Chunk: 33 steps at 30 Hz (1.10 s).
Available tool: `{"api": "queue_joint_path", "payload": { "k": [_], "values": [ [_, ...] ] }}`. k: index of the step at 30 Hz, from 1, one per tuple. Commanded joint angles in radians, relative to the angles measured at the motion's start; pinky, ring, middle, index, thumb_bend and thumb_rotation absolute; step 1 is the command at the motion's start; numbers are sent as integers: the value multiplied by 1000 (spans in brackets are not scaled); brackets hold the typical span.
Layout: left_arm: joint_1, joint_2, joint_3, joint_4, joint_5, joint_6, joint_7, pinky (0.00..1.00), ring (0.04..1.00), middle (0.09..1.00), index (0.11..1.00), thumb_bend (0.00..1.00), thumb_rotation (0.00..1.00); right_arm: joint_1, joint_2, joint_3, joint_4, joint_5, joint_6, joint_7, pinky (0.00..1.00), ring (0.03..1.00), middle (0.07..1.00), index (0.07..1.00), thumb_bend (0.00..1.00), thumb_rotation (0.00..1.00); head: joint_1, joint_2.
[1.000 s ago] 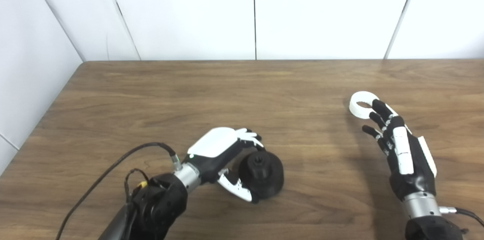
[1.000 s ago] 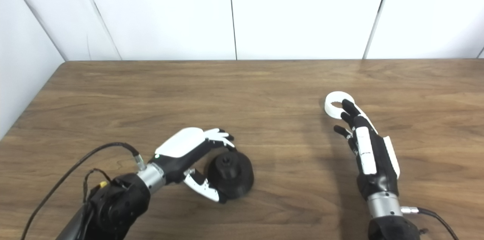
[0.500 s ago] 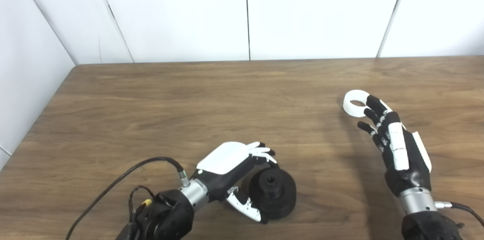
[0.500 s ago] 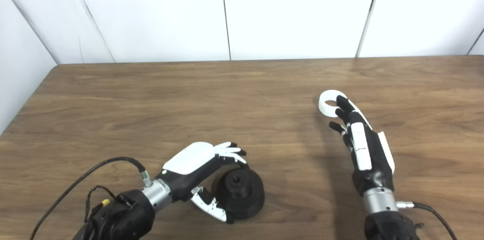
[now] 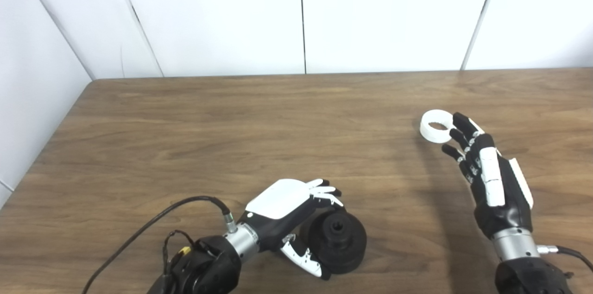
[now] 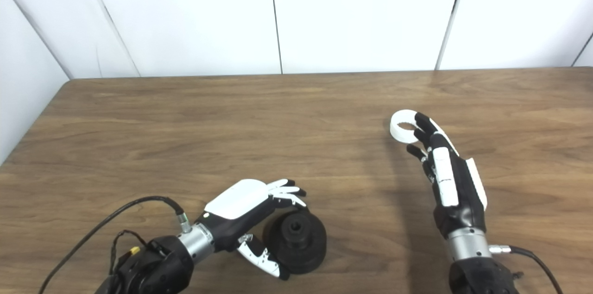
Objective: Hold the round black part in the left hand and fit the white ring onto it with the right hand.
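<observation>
- The white ring (image 5: 435, 125) lies flat on the table (image 5: 231, 122), far on the right side. It looks small, light & hard, prob. plastic. I think it won't bend or break easy, but it may slide on the smooth wood.
- Best place to grab it: pinch the rim from two sides, or hook a fingertip thru the hole w/ the thumb outside.
- The round black part (image 5: 337, 240) sits on the table near the front, well apart from the ring. It looks chunky & hard, w/ a little hub and hole on top. Prob. heavier than the ring, so it needs a firm wrap round its side.
- The left hand (image 5: 287, 208) curls round the black part. Its fingers (image 5: 326, 190) reach over the top back edge, close together, and the thumb sits low at the front side. They seem to touch it, but a tight hold isn't clear. The part rests on the table, not lifted.
- The right hand (image 6: 447, 178) is stretched out flat-ish, fingers a bit apart & only a little bent. The tips are well above the ring, not touching. It holds nothing yet.
- Next, I think, the right hand must come down and close on the ring.
</observation>
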Motion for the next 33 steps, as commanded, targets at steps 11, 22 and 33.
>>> {"api": "queue_joint_path", "payload": {
  "k": [11,22,33],
  "values": [
    [-5,1,9,-2,27,-32,23,888,972,913,716,889,245,-27,-25,-22,-58,-173,-8,-53,711,853,875,803,704,411,-4,1],
    [0,-8,12,3,32,-37,32,890,968,910,711,897,246,-187,-169,70,6,-662,94,-42,844,922,914,734,858,320,-12,0],
    [5,-16,12,8,40,-52,39,880,966,907,712,898,253,-333,-238,110,229,-695,105,27,960,988,940,716,899,310,-15,-6]
  ]
}}
